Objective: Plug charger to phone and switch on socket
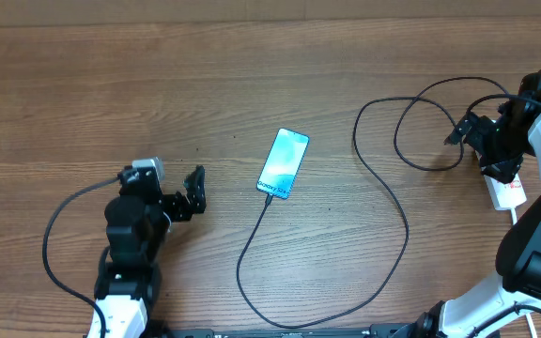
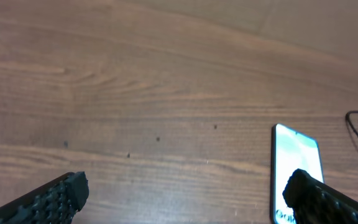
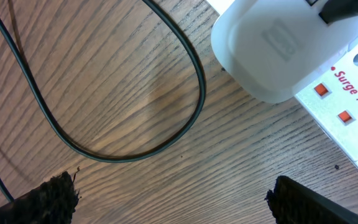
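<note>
- The long white socket strip (image 1: 507, 193) with red switches lay just beside the wide-open right gripper (image 1: 465, 131), the nearer one.
- The slim blue phone (image 1: 284, 163) lay in the middle of the wooden counter (image 1: 158, 84), near the open, empty left gripper (image 1: 193, 192).

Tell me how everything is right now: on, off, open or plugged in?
phone: lying flat, screen lit.
charger: tip at phone's bottom edge, looks plugged in.
socket: white adapter in it; switch position unclear.
left gripper: open, empty.
right gripper: open, empty.
</note>
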